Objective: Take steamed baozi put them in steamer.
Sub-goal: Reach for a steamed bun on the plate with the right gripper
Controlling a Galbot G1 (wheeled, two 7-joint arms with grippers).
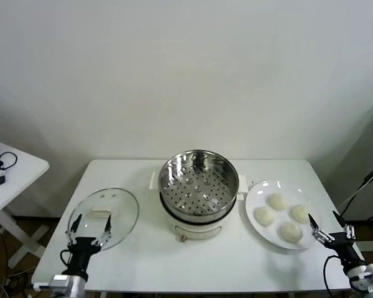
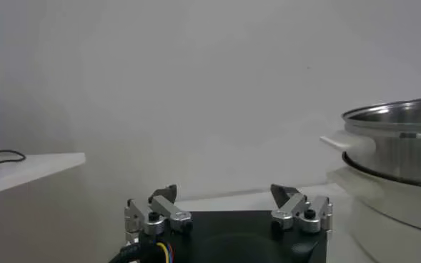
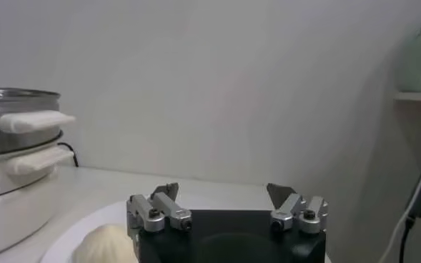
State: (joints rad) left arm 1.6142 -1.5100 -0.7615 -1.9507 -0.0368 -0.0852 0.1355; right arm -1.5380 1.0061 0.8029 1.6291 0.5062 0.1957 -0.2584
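Note:
Four cream-white baozi [image 1: 277, 201] lie on a flat white plate [image 1: 256, 194] at the right of the table. The shiny steel steamer [image 1: 198, 179] stands empty on its cream pot base in the middle; it also shows in the left wrist view [image 2: 399, 143] and in the right wrist view [image 3: 10, 128]. My right gripper [image 1: 326, 228] is open, raised at the plate's near right edge, with one baozi [image 3: 103, 244] just beside it. My left gripper [image 1: 89, 226] is open, raised at the front left, over the near edge of the glass lid.
A round glass lid [image 1: 109, 214] lies flat on the table left of the steamer. A small white side table [image 1: 15, 171] with cables stands at the far left. A cable [image 1: 360, 186] hangs at the right beyond the table edge.

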